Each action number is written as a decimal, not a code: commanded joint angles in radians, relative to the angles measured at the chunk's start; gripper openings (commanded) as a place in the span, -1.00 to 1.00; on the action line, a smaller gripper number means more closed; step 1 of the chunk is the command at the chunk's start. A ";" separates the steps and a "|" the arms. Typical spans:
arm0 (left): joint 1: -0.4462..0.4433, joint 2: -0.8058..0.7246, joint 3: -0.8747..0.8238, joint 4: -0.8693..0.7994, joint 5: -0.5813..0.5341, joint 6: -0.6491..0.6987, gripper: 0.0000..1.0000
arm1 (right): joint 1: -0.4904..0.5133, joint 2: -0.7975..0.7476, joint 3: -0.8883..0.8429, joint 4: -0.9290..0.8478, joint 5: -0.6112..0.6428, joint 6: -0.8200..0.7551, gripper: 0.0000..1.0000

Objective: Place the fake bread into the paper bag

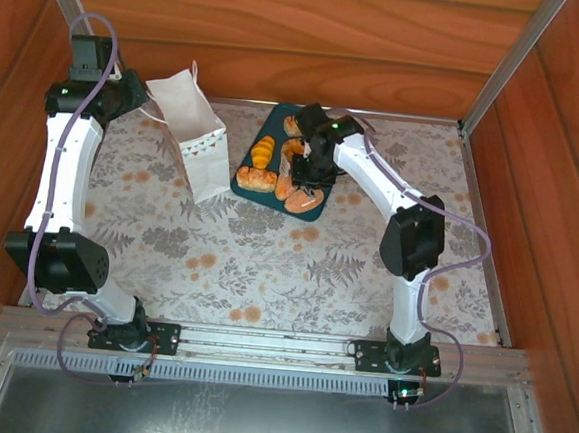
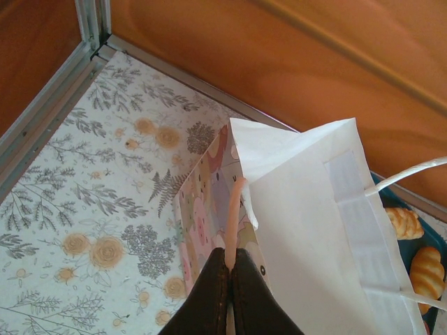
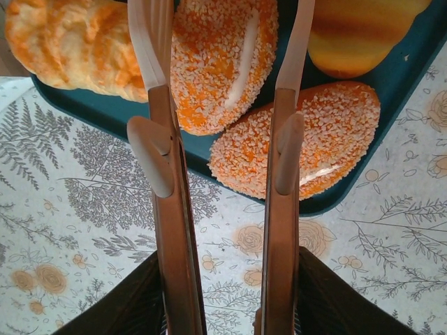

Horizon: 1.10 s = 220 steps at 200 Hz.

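Step in hand: first pick, by my reading. The bread lies on the tray, none seen in the bag.
Fake bread: glossy pastries crowded on the dark teal tray (image 3: 202,148) at the back middle of the table (image 3: 84,230).
Right pincer (image 3: 223,28): low over the tray's near end, jaws partly apart, one finger on each side of a seeded oval loaf (image 3: 216,70). Whether the pads touch it, I cannot tell. Nothing is lifted.
Key relation: the loaf sits directly between the right fingers, its long axis roughly in line with them, so the jaws would close across its narrow width.
Neighbours: a second seeded loaf (image 3: 335,132) just beside and partly under the right-hand finger; a ridged roll (image 3: 70,42) outside the left-hand finger; a smooth bun (image 3: 363,35) beyond.
Paper bag (image 1: 195,139): white, standing tilted just left of the tray, near the back wall.
Left pincer (image 2: 230,262): closed tight, the bag's wall right beside it.
Bag mouth: how wide it gapes I cannot tell.
Nearer arm: right for the bread, left for the bag.
Risk: the second loaf may get nudged or pinched along.
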 commanded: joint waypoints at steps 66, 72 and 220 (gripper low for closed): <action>0.006 0.008 0.024 -0.001 0.020 -0.006 -1.00 | 0.010 0.060 0.040 0.005 -0.040 0.028 -0.11; 0.008 0.008 0.024 -0.001 0.020 -0.008 -1.00 | 0.011 0.059 0.040 0.005 -0.040 0.029 -0.12; 0.007 0.000 0.013 0.002 0.031 -0.011 -1.00 | 0.005 -0.105 0.051 0.027 0.005 0.042 -0.57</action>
